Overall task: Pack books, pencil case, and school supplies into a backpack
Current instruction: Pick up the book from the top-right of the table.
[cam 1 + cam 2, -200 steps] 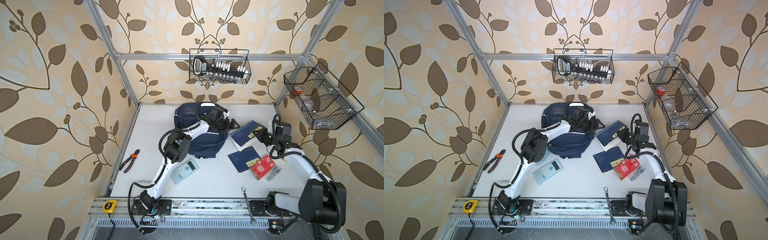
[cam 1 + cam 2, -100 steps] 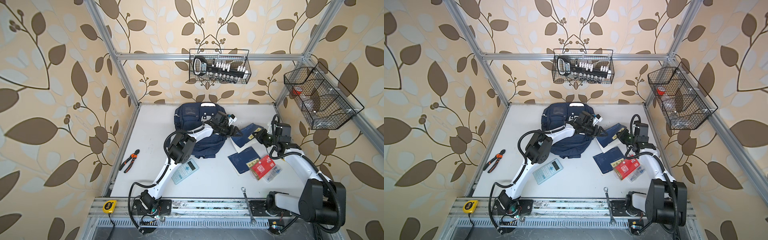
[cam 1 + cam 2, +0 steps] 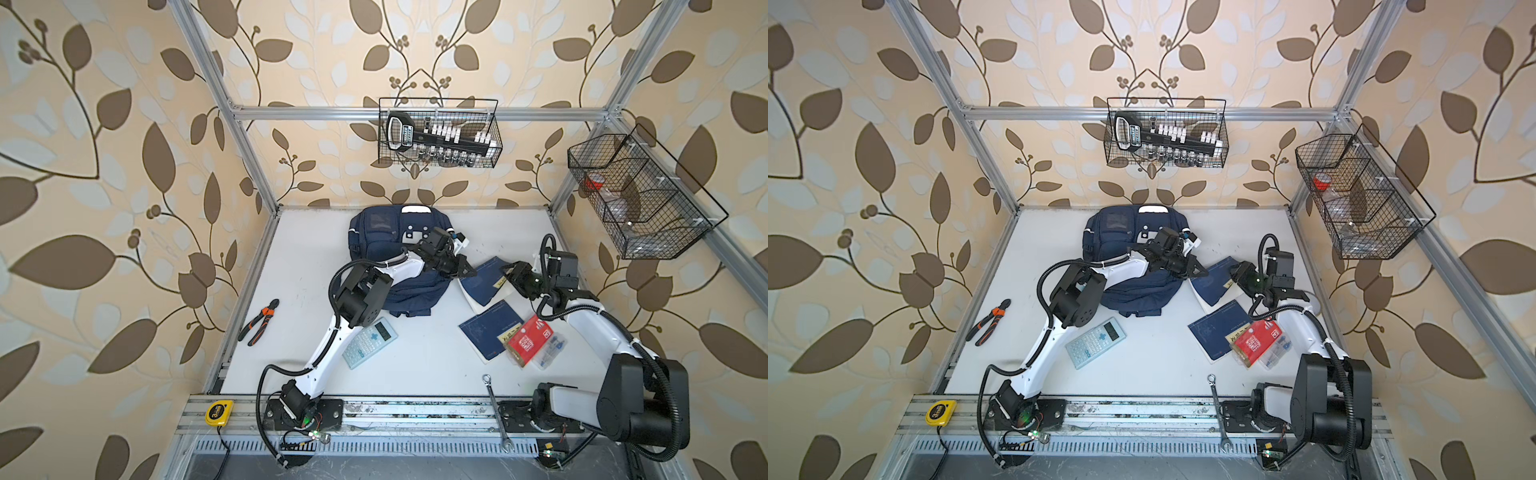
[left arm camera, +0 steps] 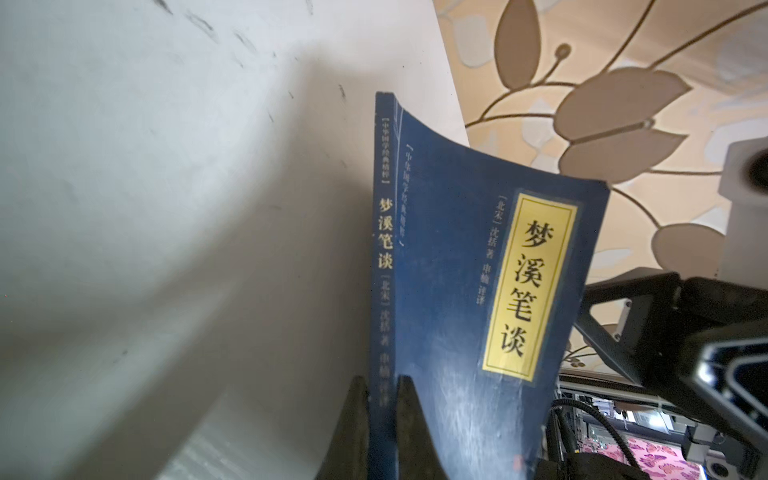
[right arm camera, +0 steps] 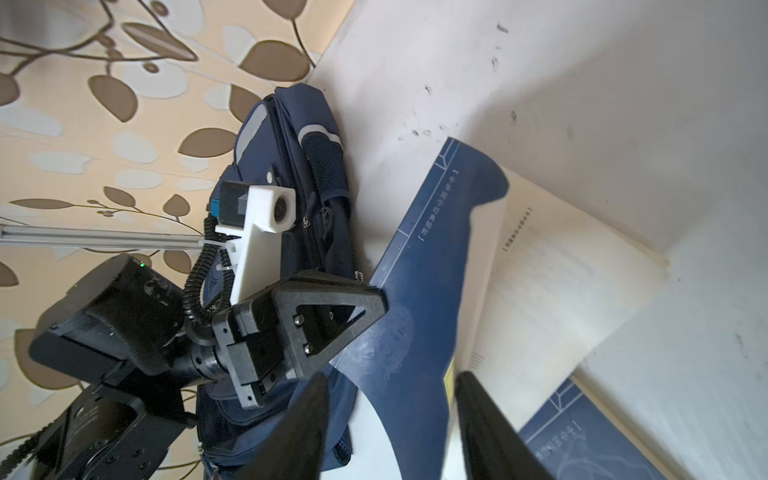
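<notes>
**A:** Where does everything sit?

**B:** The backpack (image 3: pixel 374 249) lies flat at the back of the worktop (image 3: pixel 415 365). I can't tell whether its main zip is open. The far book (image 3: pixel 482 282) is just beside its right edge. The near book (image 3: pixel 488 330) lies flat in front of that, with the red box (image 3: pixel 536 340) overlapping one corner. The calculator (image 3: pixel 369 343) lies nearer the front, partly under the left arm (image 3: pixel 328 345).

**A:** How will the far book handle?

**B:** Light, thin and floppy, I'd say. In the right wrist view its navy cover curls up off the pale pages, so it bends rather than lifting as one slab. The spine looks like the stiffest place to pinch, taken deep enough to trap every page. A grip on the cover alone would probably let the pages fan open and drag.

**A:** And the arms?

**B:** The left arm reaches across the backpack with its wrist turned toward the book, and the left jaws are closed on the spine edge. The right arm (image 3: pixel 594 322) bends in low from the opposite side. The right jaws stand apart on either side of the cover's free edge, near the yellow label (image 4: pixel 532 286), and grip nothing.
</notes>
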Action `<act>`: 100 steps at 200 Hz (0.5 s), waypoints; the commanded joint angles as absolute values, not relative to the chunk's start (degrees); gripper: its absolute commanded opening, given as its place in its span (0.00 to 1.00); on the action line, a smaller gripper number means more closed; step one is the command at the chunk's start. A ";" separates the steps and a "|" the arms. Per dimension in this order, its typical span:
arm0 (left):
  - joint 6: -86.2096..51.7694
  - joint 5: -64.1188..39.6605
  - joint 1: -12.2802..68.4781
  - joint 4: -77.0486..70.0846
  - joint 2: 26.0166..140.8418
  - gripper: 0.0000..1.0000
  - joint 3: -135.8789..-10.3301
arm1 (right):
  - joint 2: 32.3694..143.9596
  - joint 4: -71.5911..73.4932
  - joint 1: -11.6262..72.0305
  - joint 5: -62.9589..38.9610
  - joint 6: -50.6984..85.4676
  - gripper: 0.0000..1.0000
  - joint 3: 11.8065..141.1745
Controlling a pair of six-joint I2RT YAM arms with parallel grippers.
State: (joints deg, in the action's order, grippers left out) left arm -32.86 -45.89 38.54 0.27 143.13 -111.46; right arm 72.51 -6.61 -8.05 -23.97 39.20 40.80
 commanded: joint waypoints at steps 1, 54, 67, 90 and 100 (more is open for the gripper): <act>-34.33 -44.73 38.60 -3.81 136.90 0.00 -109.95 | 71.68 -7.40 -8.18 -21.47 37.53 0.63 40.32; -43.98 -33.01 37.15 -10.74 118.25 0.00 -97.26 | 62.33 -11.44 -8.48 -24.13 30.68 0.90 40.54; -45.27 -31.25 37.07 -9.07 112.34 0.00 -95.08 | 59.97 -9.06 -8.44 -30.76 31.02 0.93 40.04; -47.16 -27.95 36.43 -5.01 101.47 0.00 -90.27 | 57.09 0.22 -8.49 -44.50 36.31 0.94 38.22; -48.56 -27.32 35.72 -4.54 96.99 0.00 -87.42 | 56.28 5.73 -8.46 -49.18 39.98 0.96 37.00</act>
